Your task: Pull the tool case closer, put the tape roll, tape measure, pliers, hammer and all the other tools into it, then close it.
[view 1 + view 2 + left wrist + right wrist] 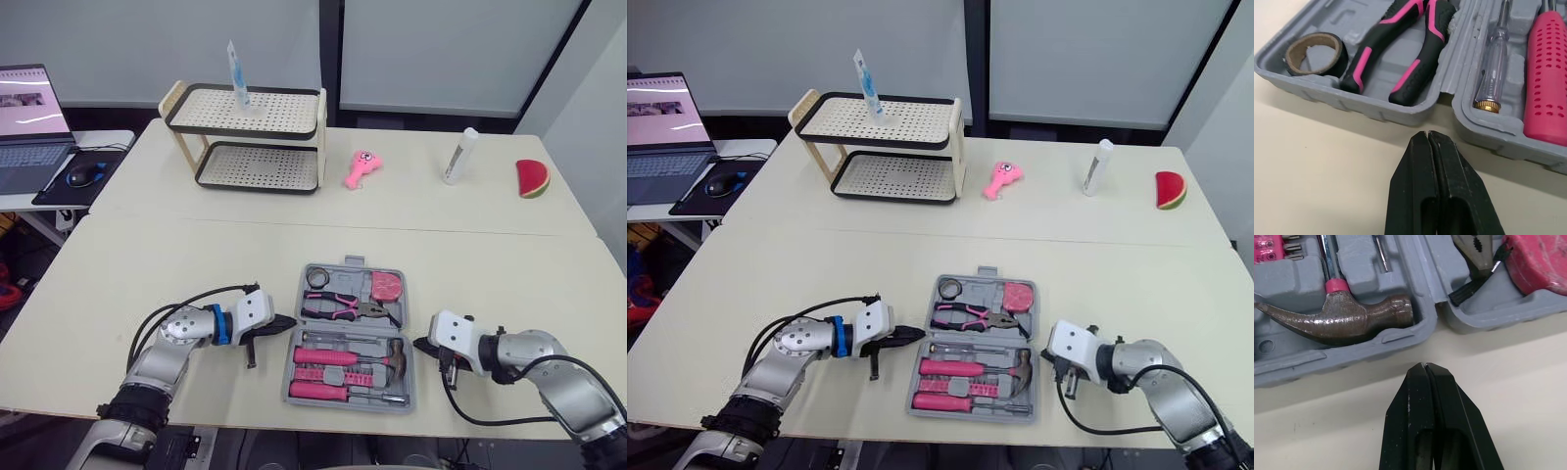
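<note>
- Looking down from the head views: the open tool case point(355, 261) lies on the table point(137, 284) between the two grippers. The left gripper point(285, 321) points at the case's left wall and the right gripper point(421, 344) at its right wall. Each tip is just beside the case. The half of the case beyond the line joining the two tips holds the tape roll point(316, 279), the pliers point(343, 306) and the pink tape measure point(387, 286). The other half holds the hammer point(367, 356), its head toward the right gripper, alongside pink-handled screwdrivers point(323, 390).
- Left wrist view: the left gripper's jaws are pressed together and pinch nothing. The tip stops just short of the case wall, with a narrow strip of table between them. Straight ahead of the tip is the seam where the two halves of the case meet. Past the wall on one side of that seam lie the pliers' handles and, farther off, the tape roll. On the other side lie a clear-handled tester screwdriver point(1493, 68) and a pink handle point(1547, 83).
- Right wrist view: the right gripper's jaws are likewise pressed together and empty, the tip near the case wall but apart from it. The seam is again ahead of the tip. The hammer's head sits just behind the wall on one side, and the pliers' nose and the tape measure on the other.
</note>
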You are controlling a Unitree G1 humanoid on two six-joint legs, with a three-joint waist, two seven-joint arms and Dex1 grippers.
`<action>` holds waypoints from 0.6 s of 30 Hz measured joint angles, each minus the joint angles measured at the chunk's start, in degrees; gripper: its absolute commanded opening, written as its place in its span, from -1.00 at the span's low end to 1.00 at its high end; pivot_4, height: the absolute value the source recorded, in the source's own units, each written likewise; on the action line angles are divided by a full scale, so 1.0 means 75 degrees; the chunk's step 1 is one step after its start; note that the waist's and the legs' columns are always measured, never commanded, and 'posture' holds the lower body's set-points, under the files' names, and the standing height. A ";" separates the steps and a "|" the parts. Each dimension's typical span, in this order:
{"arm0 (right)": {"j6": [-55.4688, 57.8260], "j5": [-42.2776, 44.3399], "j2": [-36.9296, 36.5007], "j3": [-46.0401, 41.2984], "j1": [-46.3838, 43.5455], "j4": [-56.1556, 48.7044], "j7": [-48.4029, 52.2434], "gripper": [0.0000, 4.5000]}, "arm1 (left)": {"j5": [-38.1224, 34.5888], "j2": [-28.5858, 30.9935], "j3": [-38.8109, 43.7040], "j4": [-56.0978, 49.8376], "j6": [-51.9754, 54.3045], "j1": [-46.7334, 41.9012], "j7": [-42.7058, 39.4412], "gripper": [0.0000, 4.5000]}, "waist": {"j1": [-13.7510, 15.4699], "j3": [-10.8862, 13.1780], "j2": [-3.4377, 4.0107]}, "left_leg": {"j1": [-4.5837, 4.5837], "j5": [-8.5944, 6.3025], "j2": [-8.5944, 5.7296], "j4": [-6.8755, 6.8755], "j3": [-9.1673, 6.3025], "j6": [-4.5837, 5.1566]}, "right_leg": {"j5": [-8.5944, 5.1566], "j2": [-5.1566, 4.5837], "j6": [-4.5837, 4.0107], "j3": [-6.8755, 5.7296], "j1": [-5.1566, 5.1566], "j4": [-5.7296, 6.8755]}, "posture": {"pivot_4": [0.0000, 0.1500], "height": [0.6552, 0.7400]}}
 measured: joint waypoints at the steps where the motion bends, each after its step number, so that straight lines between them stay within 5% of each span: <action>1: -0.0033 -0.0054 0.0040 0.0037 -0.0081 0.0076 0.0000 -0.99 | 0.0004 -0.0056 -0.0018 0.0096 -0.0064 -0.0038 0.0000 -1.00 | 0.0000 0.0000 0.0000 | 0.0002 0.0000 -0.0001 0.0000 0.0000 0.0000 | 0.0000 0.0000 0.0000 0.0000 0.0003 0.0000 | 1.00 0.88; 18: -0.0190 -0.0505 0.0561 0.0239 -0.0607 0.0578 0.0039 -0.99 | 0.0062 -0.0235 -0.0109 0.0200 -0.0236 -0.0115 -0.0059 -1.00 | -0.0002 -0.0001 0.0001 | 0.0001 0.0000 0.0000 0.0000 -0.0005 0.0000 | 0.0002 0.0000 0.0000 -0.0005 0.0003 0.0002 | 1.00 0.88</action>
